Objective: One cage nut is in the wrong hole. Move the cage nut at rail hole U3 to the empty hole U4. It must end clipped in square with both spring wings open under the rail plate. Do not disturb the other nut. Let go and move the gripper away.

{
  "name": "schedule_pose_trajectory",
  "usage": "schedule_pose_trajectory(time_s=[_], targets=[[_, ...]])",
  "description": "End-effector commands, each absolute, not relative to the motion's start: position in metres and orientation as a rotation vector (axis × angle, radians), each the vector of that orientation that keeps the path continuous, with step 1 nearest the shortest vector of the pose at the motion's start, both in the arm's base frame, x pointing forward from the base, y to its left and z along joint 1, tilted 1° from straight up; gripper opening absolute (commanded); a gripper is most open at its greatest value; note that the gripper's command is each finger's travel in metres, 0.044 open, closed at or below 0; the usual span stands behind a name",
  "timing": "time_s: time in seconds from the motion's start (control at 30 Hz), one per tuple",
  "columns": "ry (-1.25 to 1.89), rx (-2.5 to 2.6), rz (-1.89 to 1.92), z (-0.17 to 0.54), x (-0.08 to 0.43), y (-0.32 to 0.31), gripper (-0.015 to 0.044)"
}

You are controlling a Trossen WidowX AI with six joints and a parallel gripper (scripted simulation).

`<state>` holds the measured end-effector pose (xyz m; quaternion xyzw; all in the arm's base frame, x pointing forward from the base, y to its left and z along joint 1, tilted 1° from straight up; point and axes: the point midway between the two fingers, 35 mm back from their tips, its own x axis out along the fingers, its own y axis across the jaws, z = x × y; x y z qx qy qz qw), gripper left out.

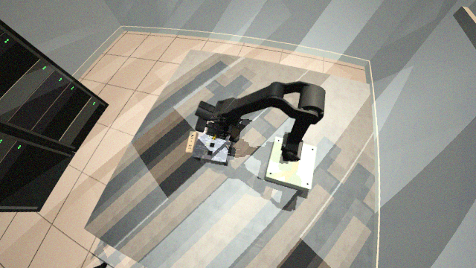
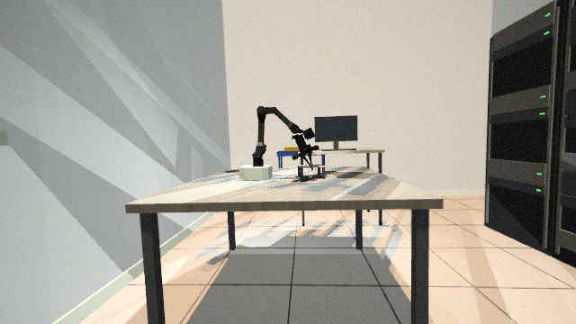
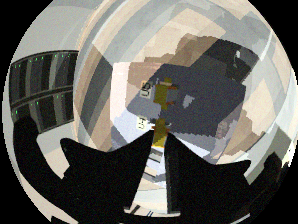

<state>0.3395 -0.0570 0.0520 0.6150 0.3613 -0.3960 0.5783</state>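
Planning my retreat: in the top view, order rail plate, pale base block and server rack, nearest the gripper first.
1. Rail plate, directly below.
2. Pale base block, toward image right.
3. Server rack, at image left.

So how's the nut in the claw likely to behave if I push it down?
The nut is probably light, being so small. It may tip or twist, since the claw pinches it only at the fingertips.
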Motion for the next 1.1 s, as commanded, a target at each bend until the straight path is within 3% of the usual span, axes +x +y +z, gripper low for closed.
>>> schedule_pose_trajectory(time_s=[0.0, 1.07], targets=[[0.848, 1.438, -0.916, 0.0522, 0.3395, -0.0563, 0.0036], [0.821, 1.448, -0.889, 0.0508, 0.3356, -0.0561, 0.0036]])
